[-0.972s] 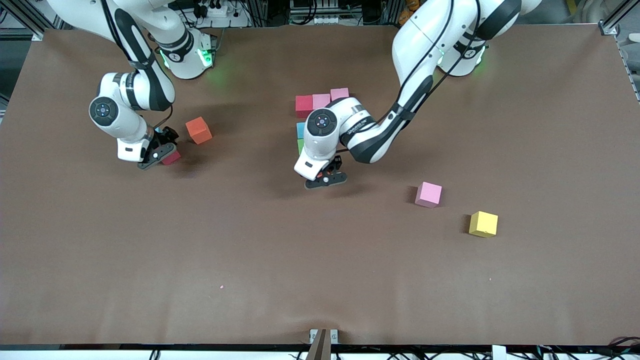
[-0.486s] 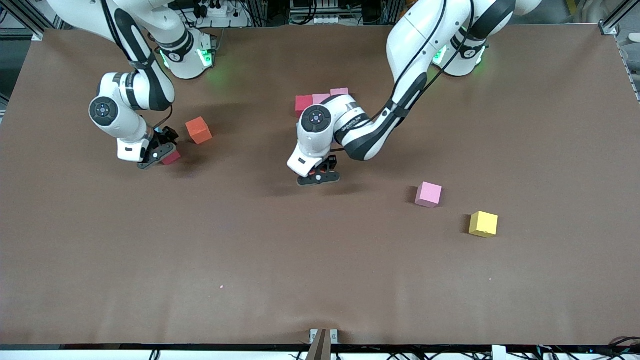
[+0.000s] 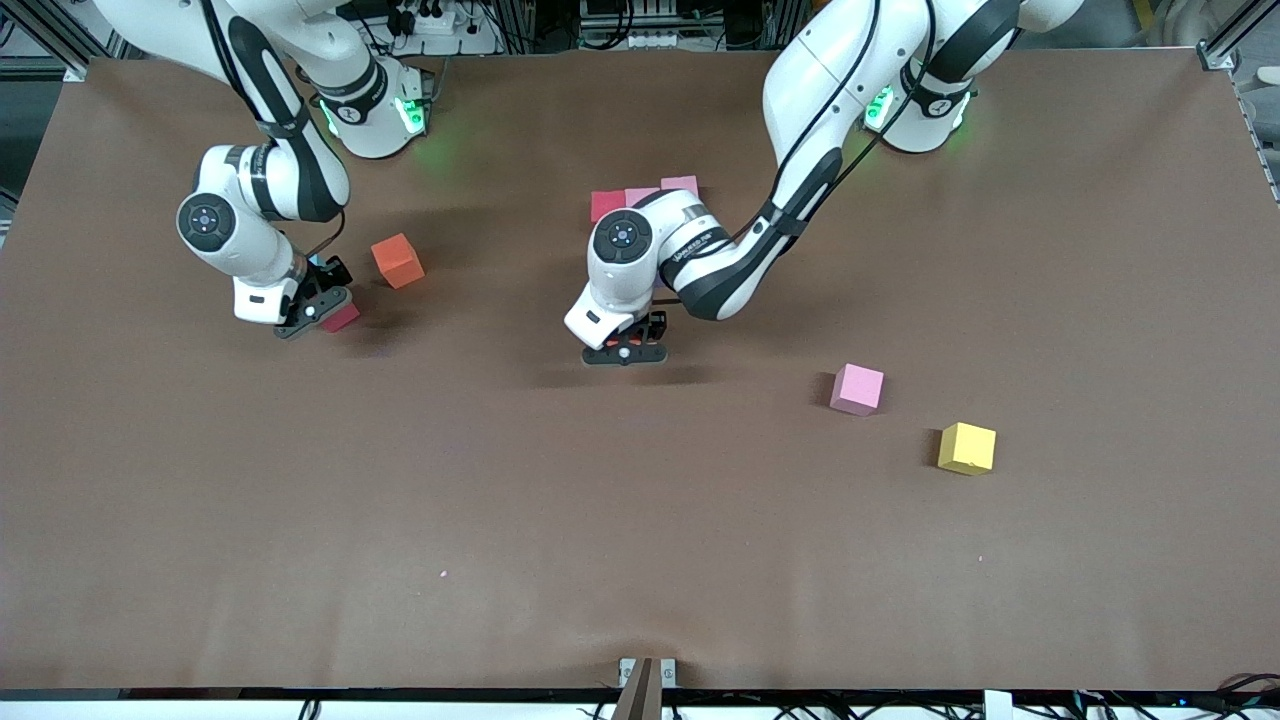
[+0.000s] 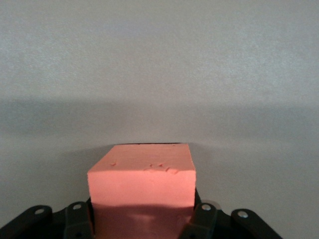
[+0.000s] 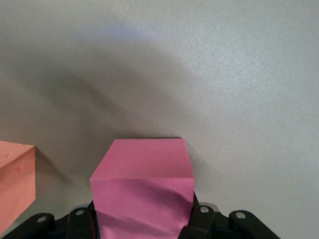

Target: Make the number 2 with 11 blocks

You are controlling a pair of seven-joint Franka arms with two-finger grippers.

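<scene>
**Digit 2 part-built; at least five cubes unplaced**

Row of red and pink matte foam cubes (image 3: 640,197) lay mid-table, with the rest of the digit hidden under the left arm. Left tool (image 3: 625,352) clamped a salmon-red foam cube (image 4: 142,174) low beside it. Right tool (image 3: 318,318) clamped a crimson foam cube (image 5: 144,174) near the loose orange foam cube (image 3: 397,260). Pink foam cube (image 3: 857,389) and yellow foam cube (image 3: 967,448) sat loose, nearer the camera.

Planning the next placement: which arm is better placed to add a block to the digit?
Left: the left tool holds a red block beside the started digit; the right tool grips a crimson block farther away.

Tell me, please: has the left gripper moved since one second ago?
Yes. The left gripper has moved toward the right arm's end of the table, away from the loose pink block.
</scene>
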